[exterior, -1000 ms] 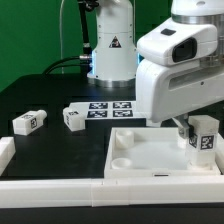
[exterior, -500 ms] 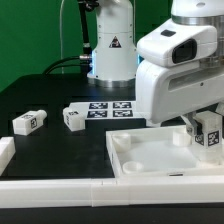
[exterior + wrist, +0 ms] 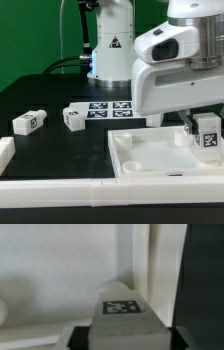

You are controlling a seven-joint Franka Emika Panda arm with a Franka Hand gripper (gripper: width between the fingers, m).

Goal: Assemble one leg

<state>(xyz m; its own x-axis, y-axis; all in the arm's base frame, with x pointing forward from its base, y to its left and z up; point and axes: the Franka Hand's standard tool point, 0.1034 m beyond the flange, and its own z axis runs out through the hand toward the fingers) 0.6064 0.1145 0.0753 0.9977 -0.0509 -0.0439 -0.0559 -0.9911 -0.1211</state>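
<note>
A white leg (image 3: 208, 134) with a black-and-white tag is held upright in my gripper (image 3: 203, 127) over the near right corner of the white tabletop (image 3: 150, 156). In the wrist view the leg (image 3: 123, 314) fills the space between the dark fingers (image 3: 82, 335), its far end pointing at the tabletop's raised rim (image 3: 150, 263). The gripper is shut on it. Two more legs lie on the black table: one (image 3: 28, 122) at the exterior view's left, one (image 3: 72, 118) nearer the middle.
The marker board (image 3: 108, 108) lies behind the loose legs. The robot base (image 3: 108, 45) stands at the back. A white rail (image 3: 60, 185) runs along the front edge, with a white block (image 3: 5, 152) at the left.
The tabletop shifted to the exterior view's right between the first two frames. The gripper with the leg has since moved slightly up and left over its right corner.
</note>
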